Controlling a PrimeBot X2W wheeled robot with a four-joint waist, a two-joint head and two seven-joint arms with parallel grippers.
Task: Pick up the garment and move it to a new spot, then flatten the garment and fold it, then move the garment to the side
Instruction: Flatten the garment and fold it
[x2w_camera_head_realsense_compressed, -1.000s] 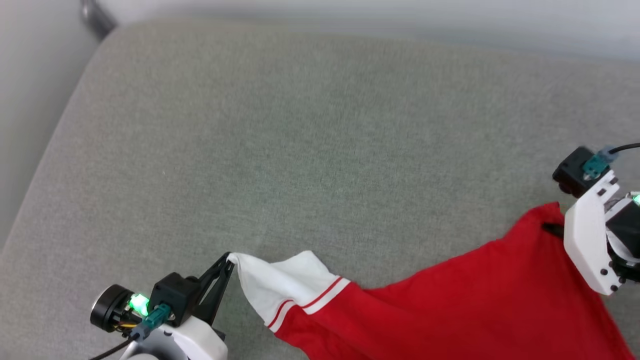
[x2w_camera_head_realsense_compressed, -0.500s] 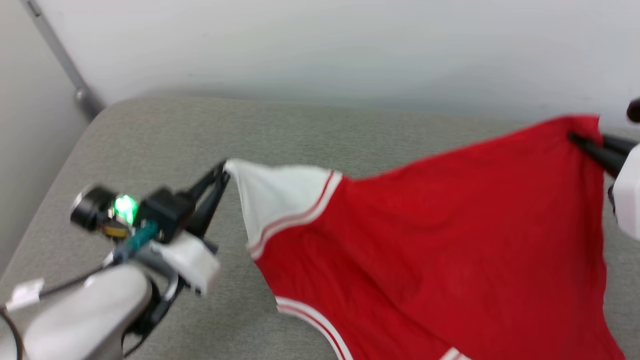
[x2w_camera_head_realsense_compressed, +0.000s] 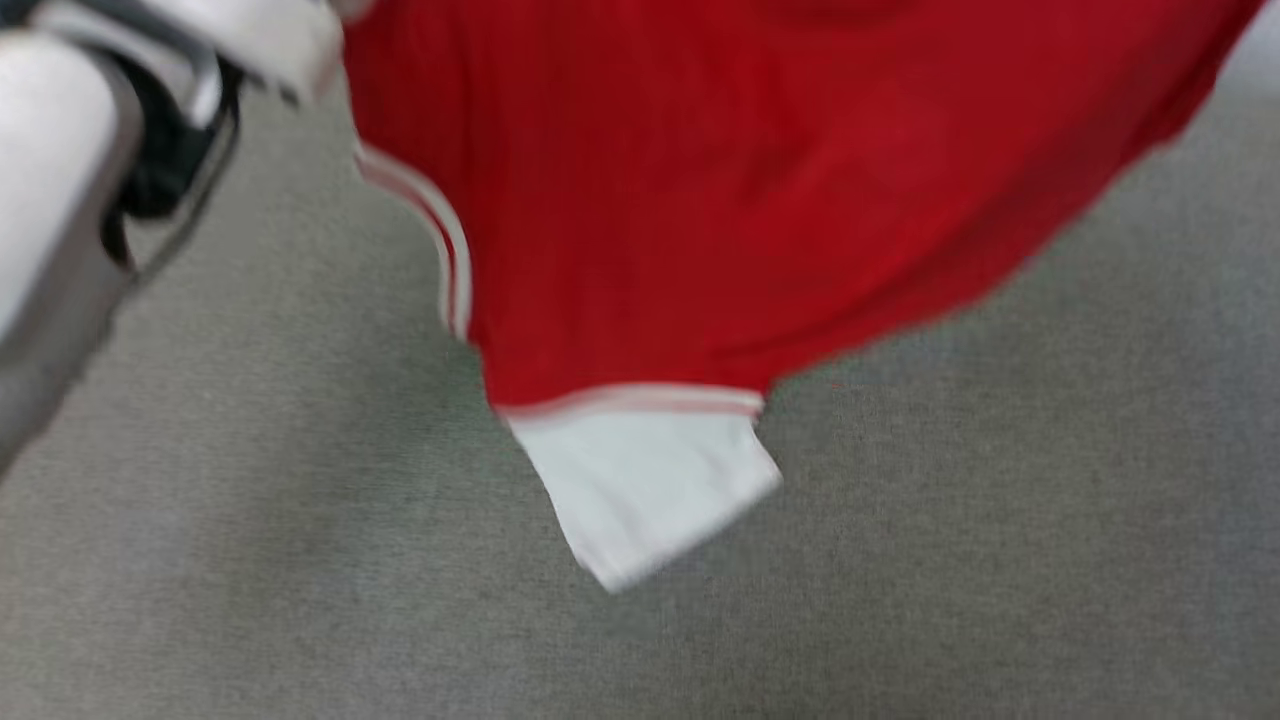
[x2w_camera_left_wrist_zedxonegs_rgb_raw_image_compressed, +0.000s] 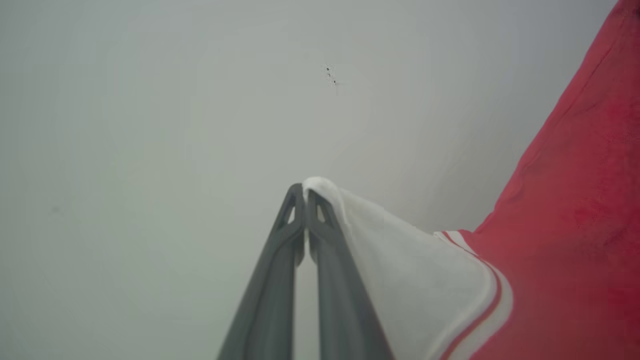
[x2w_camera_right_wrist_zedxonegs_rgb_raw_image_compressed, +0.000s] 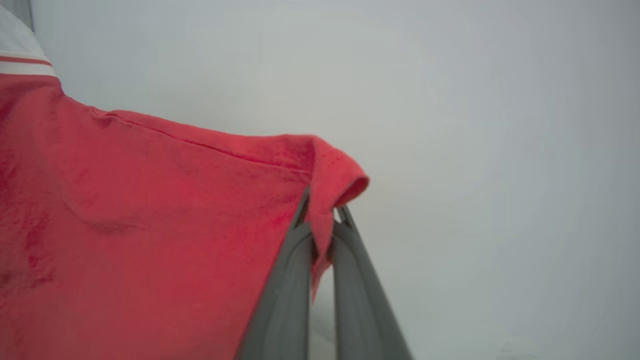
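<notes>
The garment (x2w_camera_head_realsense_compressed: 720, 190) is a red shirt hanging spread in the air, blurred in the head view, with a white sleeve (x2w_camera_head_realsense_compressed: 640, 485) dangling lowest over the grey cushion. My left gripper (x2w_camera_left_wrist_zedxonegs_rgb_raw_image_compressed: 305, 192) is shut on the tip of the other white sleeve (x2w_camera_left_wrist_zedxonegs_rgb_raw_image_compressed: 400, 270), red cloth stretching off to the right. My right gripper (x2w_camera_right_wrist_zedxonegs_rgb_raw_image_compressed: 320, 210) is shut on a folded red corner of the garment (x2w_camera_right_wrist_zedxonegs_rgb_raw_image_compressed: 150, 215), whose cloth spreads left. The letters and number are hidden.
A grey fabric cushion (x2w_camera_head_realsense_compressed: 1000, 560) lies under the hanging shirt. My pale left forearm (x2w_camera_head_realsense_compressed: 60, 200) crosses the head view's upper left. Both wrist views look toward a plain pale wall (x2w_camera_left_wrist_zedxonegs_rgb_raw_image_compressed: 175, 125).
Both grippers have lifted the shirt high off the cushion, stretched between them. The head camera has tilted, so the shirt's lower part and a dangling sleeve now show.
</notes>
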